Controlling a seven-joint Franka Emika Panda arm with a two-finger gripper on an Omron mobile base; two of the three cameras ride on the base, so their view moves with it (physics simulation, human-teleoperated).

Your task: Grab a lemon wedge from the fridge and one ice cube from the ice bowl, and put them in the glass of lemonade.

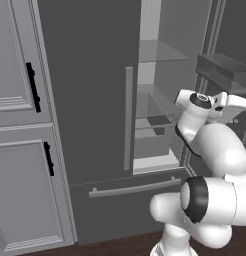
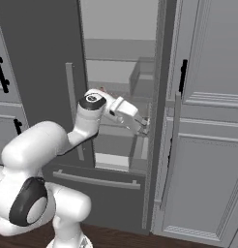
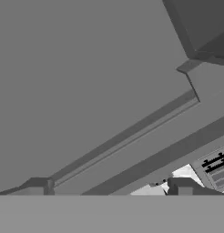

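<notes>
The fridge (image 1: 90, 100) stands in front of me, its left door shut and its right door (image 2: 163, 97) swung open and seen edge-on. Pale inner walls and clear glass shelves (image 1: 155, 120) show through the gap. My gripper (image 2: 145, 127) reaches in at mid height, close to the open door's inner edge, and its jaws stand open with nothing between them. In the hand view the gripper (image 3: 109, 185) faces flat grey fridge surfaces from very near. The lemon wedge is hidden. The ice cube, the ice bowl and the glass of lemonade are out of view.
Light grey panelled cabinets (image 1: 20, 125) with black handles flank the fridge on the left, and more cabinets (image 2: 213, 121) stand on the right. Below the doors runs a freezer drawer with a bar handle (image 1: 135, 187). Door bins (image 1: 225, 70) hang above my hand.
</notes>
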